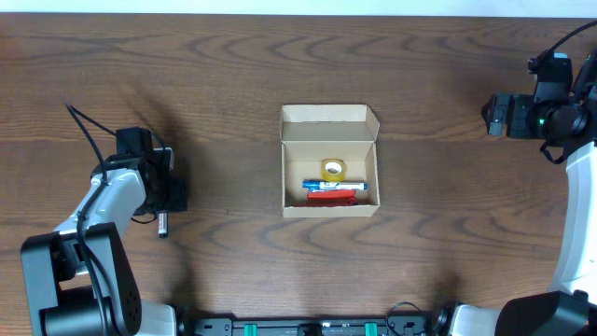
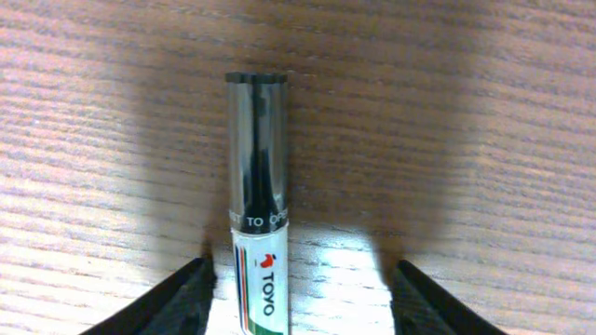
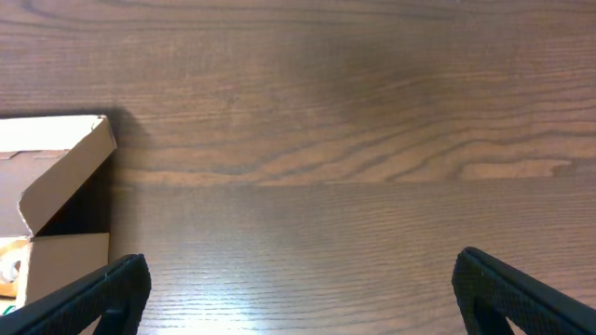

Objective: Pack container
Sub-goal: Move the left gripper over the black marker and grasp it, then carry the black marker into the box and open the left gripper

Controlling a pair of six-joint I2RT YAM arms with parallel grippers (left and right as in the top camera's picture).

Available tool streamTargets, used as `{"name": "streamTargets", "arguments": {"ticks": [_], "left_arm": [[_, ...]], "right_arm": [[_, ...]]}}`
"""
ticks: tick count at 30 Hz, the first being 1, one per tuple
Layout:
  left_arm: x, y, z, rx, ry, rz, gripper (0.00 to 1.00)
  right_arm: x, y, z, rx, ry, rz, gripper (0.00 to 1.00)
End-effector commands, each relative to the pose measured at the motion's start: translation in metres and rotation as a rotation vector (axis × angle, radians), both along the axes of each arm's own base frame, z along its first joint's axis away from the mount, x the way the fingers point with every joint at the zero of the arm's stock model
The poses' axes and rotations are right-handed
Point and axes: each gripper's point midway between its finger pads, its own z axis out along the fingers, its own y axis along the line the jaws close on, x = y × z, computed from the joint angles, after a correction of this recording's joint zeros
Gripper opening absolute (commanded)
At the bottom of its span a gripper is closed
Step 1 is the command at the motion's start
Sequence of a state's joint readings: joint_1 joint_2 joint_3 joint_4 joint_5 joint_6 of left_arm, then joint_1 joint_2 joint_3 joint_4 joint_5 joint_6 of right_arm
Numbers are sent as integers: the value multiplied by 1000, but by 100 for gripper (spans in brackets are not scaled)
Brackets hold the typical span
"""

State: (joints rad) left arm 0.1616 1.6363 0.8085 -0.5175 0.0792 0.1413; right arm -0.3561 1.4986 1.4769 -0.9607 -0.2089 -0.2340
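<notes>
The left gripper (image 2: 303, 296) has its fingers (image 2: 182, 300) spread and released. A marker (image 2: 258, 177) lies on the table (image 2: 466, 112) between them, touching neither; its cap is black and its white barrel reads TOYO. On the right gripper (image 3: 298, 290) the fingers (image 3: 98, 296) are also wide apart, with only bare wood between them.

Well apart from both, the container (image 1: 329, 161) sits at the table's middle. It is a plain tan cardboard box, rectangular, its hinged flap standing open on the far side.

The left arm bends low over the table's left side. The right arm runs up the right edge, its gripper held over the far right.

Inside the box are three things: one yellow tape roll (image 1: 333, 169), one blue pen (image 1: 334, 185) and one red item (image 1: 333, 196). One marker lies outside.
</notes>
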Motion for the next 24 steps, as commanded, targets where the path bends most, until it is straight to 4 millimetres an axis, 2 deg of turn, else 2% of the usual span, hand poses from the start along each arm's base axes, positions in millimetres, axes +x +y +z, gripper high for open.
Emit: {"name": "streamTargets", "arguments": {"ticks": [1,3,6,8,11,14,16,19,21,24], "left_arm": [[-17,-3,-17,-19,81,55,47],[-18,-3,-17,-22,86,78,31],[-19,-4,-17,-27,89,127,18],[-21,-4,-17,-31,97,158,6],[-21,-9,-17,-66,97,207,6],[-11,-28,-11,-183,68,192,6],[1,-42,0,-271,27,144,6],[22,-59,26,-365,-42,64,6],[37,-69,49,-390,-81,9,6],[58,-89,90,-367,-143,-164,6]], "right_arm": [[0,0,-1,8,1,0,99],[0,0,-1,8,1,0,99],[0,0,-1,8,1,1,99],[0,0,-1,8,1,1,99],[0,0,-1,8,1,1,99],[0,0,-1,8,1,1,99],[0,0,-1,8,0,1,99],[0,0,-1,8,0,1,99],[0,0,-1,8,0,1,99],[0,0,-1,8,0,1,99]]}}
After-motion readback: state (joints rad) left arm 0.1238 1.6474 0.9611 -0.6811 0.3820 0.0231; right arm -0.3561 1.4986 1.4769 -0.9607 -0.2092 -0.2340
